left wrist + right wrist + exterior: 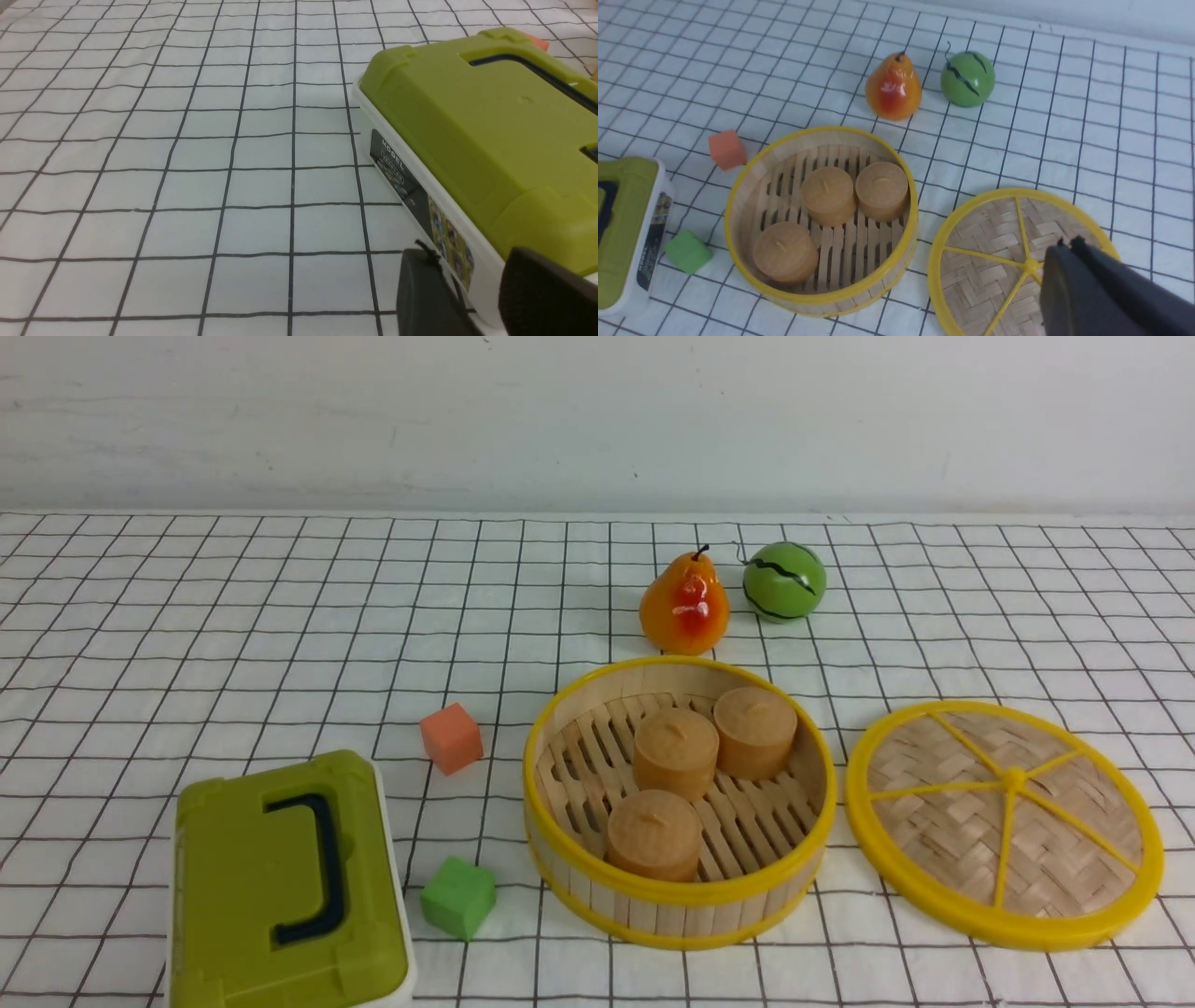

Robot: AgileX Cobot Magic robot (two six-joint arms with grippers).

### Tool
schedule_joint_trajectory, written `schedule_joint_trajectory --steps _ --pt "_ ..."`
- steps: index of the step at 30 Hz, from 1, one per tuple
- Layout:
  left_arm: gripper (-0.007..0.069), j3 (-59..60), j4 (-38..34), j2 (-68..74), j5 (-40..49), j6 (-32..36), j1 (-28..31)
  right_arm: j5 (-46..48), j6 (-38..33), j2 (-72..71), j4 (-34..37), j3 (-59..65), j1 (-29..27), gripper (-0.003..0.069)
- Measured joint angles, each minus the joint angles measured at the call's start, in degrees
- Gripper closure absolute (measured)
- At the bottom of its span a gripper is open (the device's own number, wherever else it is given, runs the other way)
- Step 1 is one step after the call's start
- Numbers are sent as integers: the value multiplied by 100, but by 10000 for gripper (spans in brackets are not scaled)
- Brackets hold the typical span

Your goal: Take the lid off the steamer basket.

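The steamer basket (674, 894) stands uncovered at the table's centre front, with three tan buns (674, 752) on its slatted floor. The lid (934, 821) lies flat on the cloth just to the right of the basket, apart from it. Neither gripper shows in the front view. In the right wrist view my right gripper (1068, 242) is shut and empty, held high and short of the lid (985, 275), only overlapping it in the view, with the basket (822, 298) further off. My left gripper (469, 280) is open and empty, close to the side of the olive-green box (467, 116).
The olive-green box with a dark handle (280, 887) sits at the front left. An orange cube (451, 737) and a green cube (457, 896) lie between it and the basket. A pear (684, 602) and a green striped ball (784, 581) stand behind the basket.
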Motion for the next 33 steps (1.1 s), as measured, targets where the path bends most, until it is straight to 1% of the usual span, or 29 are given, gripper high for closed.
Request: schedule_joint_trajectory --steps 4,8,15,24,27,28,29,30,31,33 --pt "385 0 0 0 0 0 0 67 0 -587 0 0 0 683" --pt "385 0 0 0 0 0 0 253 0 -840 0 -6 0 683" --pt "385 0 0 0 0 0 0 674 0 -945 0 -6 0 681" --pt "385 0 0 0 0 0 0 686 0 -947 -325 -6 0 676" --pt "385 0 0 0 0 0 0 328 0 -972 -438 145 0 676" --pt "385 0 0 0 0 0 0 127 0 -1022 -506 309 0 676" --pt "385 0 0 0 0 0 0 -317 0 -1115 -595 590 0 676" --pt "385 0 0 0 0 0 0 -389 0 -1134 -622 702 0 676" --pt "385 0 0 0 0 0 0 -1034 0 -1320 -684 1155 0 676" --pt "385 0 0 0 0 0 0 -1834 0 -1604 -740 1855 0 676"
